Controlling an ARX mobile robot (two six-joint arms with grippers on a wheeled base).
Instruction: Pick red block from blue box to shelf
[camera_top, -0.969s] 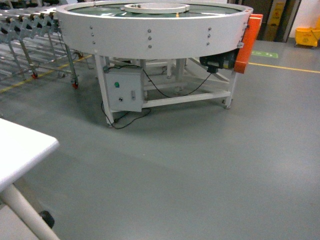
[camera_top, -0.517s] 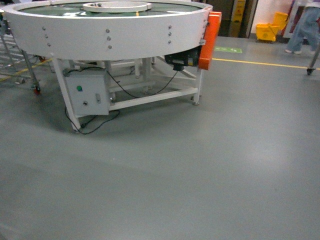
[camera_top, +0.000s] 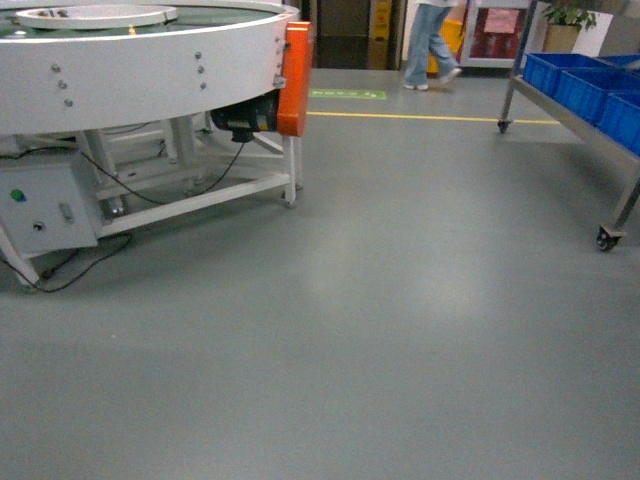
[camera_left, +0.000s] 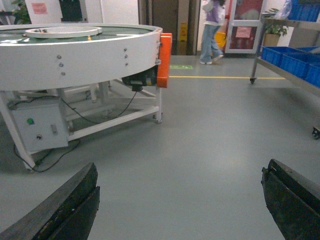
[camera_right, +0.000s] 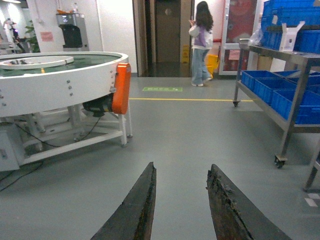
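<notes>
Facing bare floor (camera_top: 400, 330) | round conveyor (camera_top: 150, 60) left | cart (camera_top: 590, 100) right

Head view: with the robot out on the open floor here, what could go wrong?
The person standing near the doorway could step into its way. The wheeled metal rack with blue crates stands close on the right and could be clipped. The loose cable under the round machine might snag a wheel.

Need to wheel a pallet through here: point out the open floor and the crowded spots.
Open: grey floor between the round white conveyor table and the steel wheeled rack of blue crates. Crowded: cables and grey control box under the table.
</notes>
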